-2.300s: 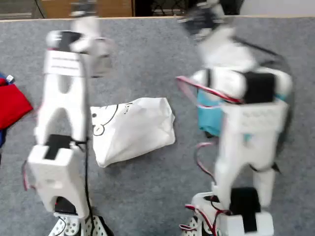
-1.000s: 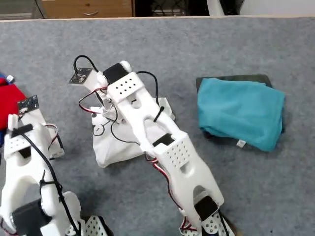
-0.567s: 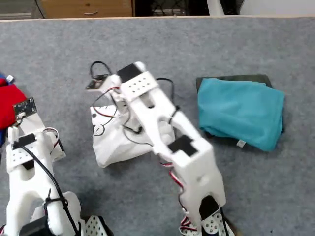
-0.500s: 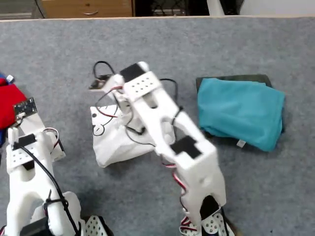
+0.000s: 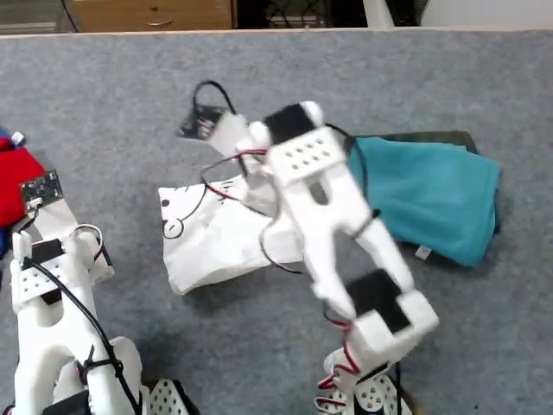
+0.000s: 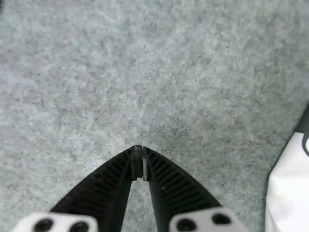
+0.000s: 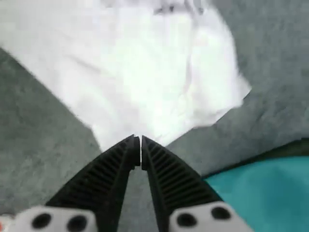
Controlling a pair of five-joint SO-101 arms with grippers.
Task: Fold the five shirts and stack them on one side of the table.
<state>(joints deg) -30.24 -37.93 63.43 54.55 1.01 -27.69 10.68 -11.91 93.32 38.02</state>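
over the middle of the grey tabletop (image 5: 346,78) lies the folded white shirt (image 5: 220,242). the right pincer (image 7: 136,143) hangs at its edge, jaws pressed together on nothing. the left pincer (image 6: 138,155) is likewise closed and empty, above bare tabletop just beside the shirt. the teal shirt (image 5: 432,199) sits folded on a dark shirt (image 5: 415,138) to the right, well apart from the red shirt (image 5: 19,183) at the left edge.

the likely trouble is in the grasp. a closed pincer pushed into the cloth would shove and rumple the fold rather than take it. opened but closed too shallow, it would catch the top layer alone, and the shirt would fall open when lifted. the right arm also crosses close to the teal stack, so a wide swing could knock it askew.
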